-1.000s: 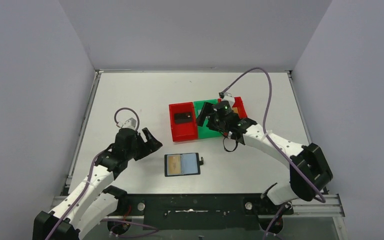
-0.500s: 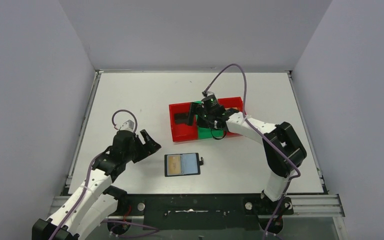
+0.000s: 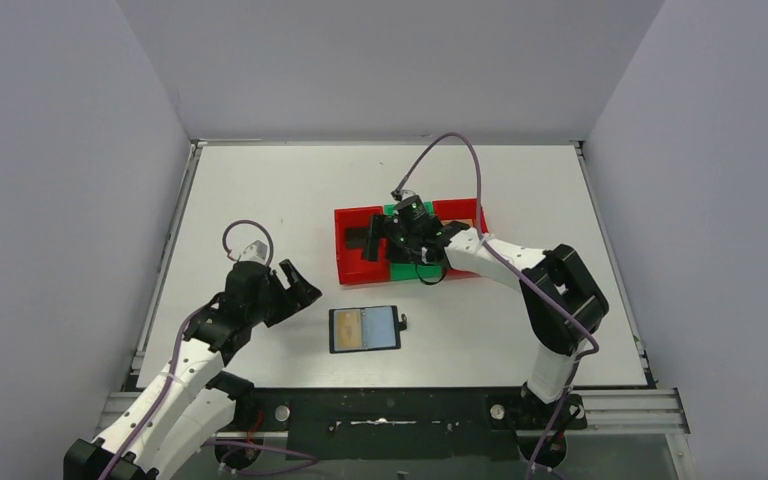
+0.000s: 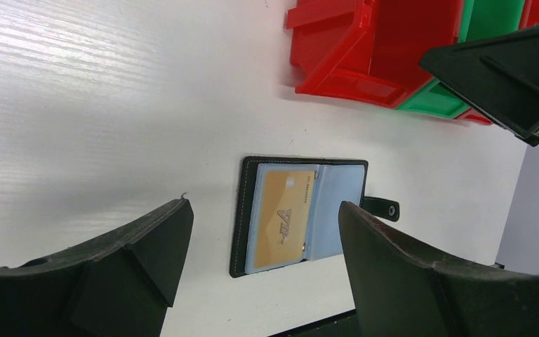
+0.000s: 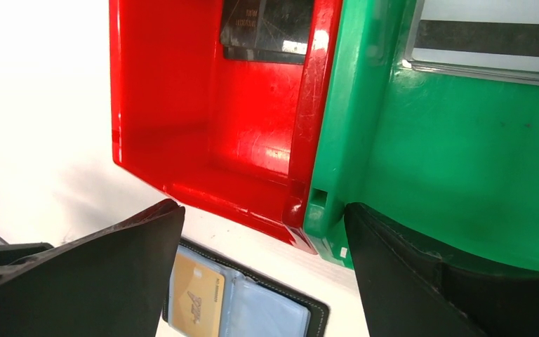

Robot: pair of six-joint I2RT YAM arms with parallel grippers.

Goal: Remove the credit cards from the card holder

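Observation:
The black card holder (image 3: 364,328) lies open on the table, its tab to the right, with the gold card (image 3: 347,328) in its left pocket. It shows in the left wrist view (image 4: 344,203) with the gold card (image 4: 281,214). A black card (image 5: 267,24) lies in the left red bin (image 5: 203,105). A silver card with a dark stripe (image 5: 491,35) lies in the green bin (image 5: 463,154). My left gripper (image 3: 295,285) is open and empty, left of the holder. My right gripper (image 3: 385,235) is open and empty above the red and green bins.
The three joined bins stand mid-table: the left red bin (image 3: 345,250), the green bin (image 3: 400,270) and the right red bin (image 3: 465,210). The right arm's cable (image 3: 460,150) arcs above them. Walls enclose the table on three sides.
My right gripper has swung left from above the green and right red bins to above the left red and green bins. The left arm has barely moved. The holder has not moved.

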